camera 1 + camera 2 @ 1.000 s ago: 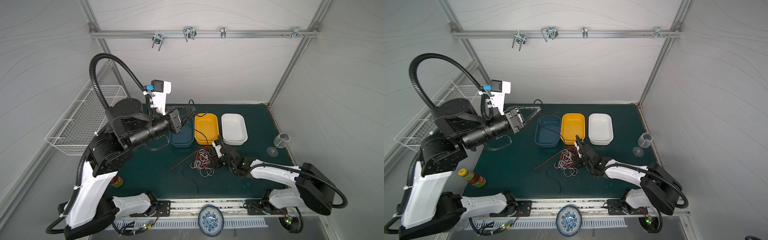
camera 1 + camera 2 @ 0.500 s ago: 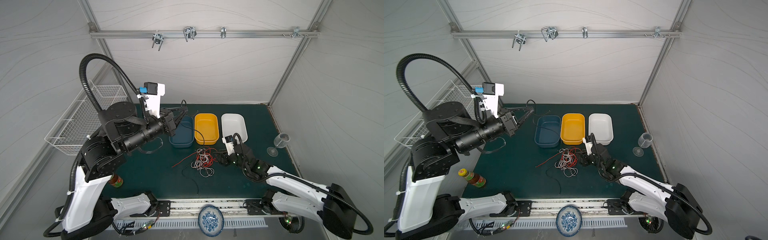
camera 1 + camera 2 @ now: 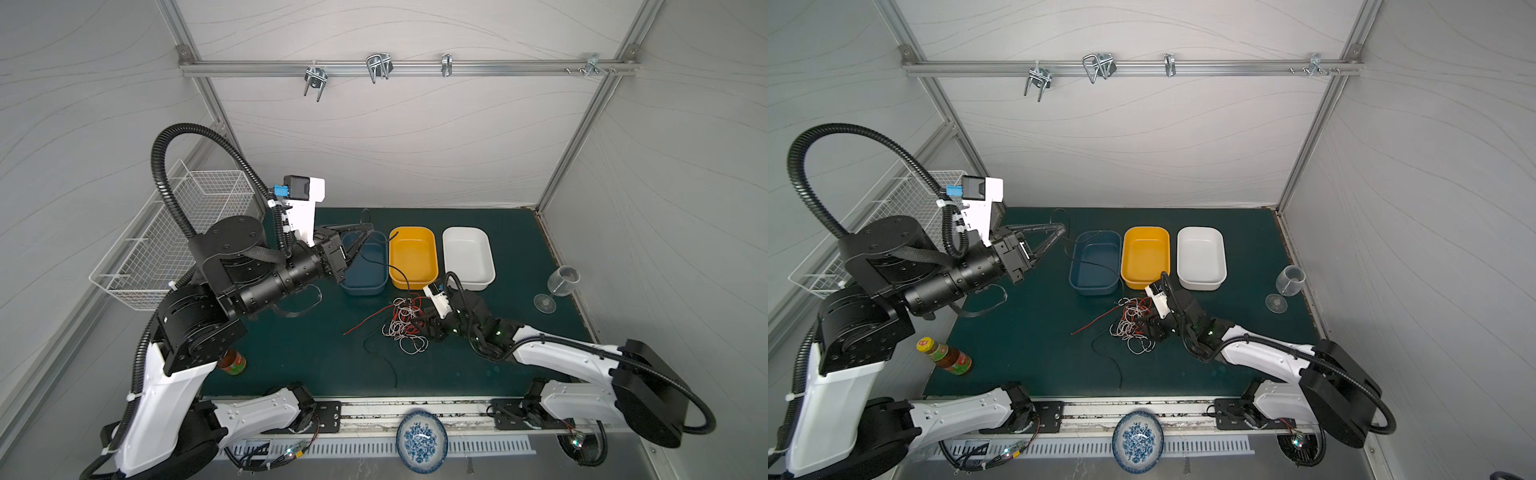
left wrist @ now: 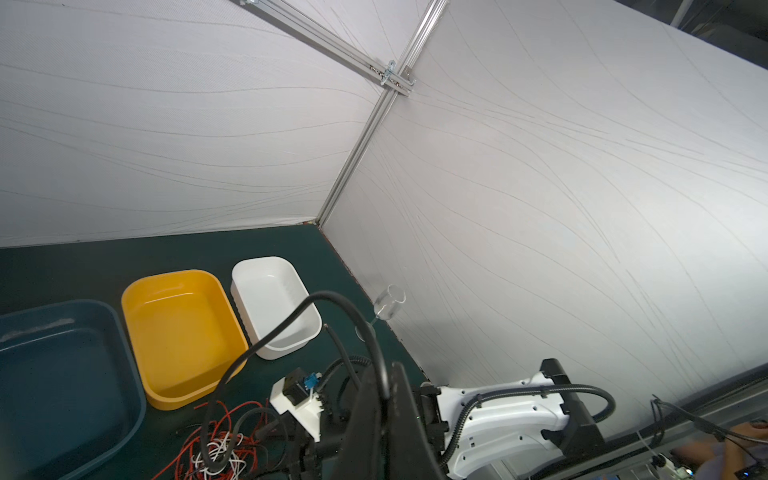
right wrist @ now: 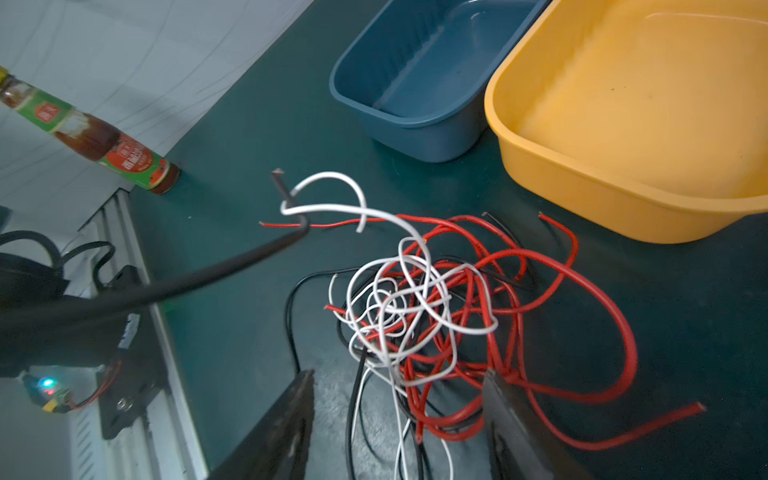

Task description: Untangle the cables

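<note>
The cables (image 3: 405,322) (image 3: 1133,323) lie as a knot of thin red, white and black wires on the green mat, in front of the yellow bin. My left gripper (image 3: 370,226) (image 3: 1064,226) hangs raised beside the blue bin, shut on one black cable (image 4: 324,293). That cable arcs down from the jaws into the knot. My right gripper (image 3: 419,328) (image 5: 397,378) sits low at the knot's right side, open. In the right wrist view its fingers flank strands of all three colours without pinching them. A loose red end (image 3: 357,328) points left.
Blue bin (image 3: 363,289), yellow bin (image 3: 415,253) and white bin (image 3: 467,253) stand in a row behind the knot. A wine glass (image 3: 557,286) is at the right edge, a sauce bottle (image 3: 946,357) at front left, a wire basket (image 3: 174,232) on the left wall, and a patterned plate (image 3: 422,440) in front.
My right gripper's jaws have spread wider at the knot, and that arm has swung out to the right and back in. The left gripper has shifted slightly left, still holding the black cable.
</note>
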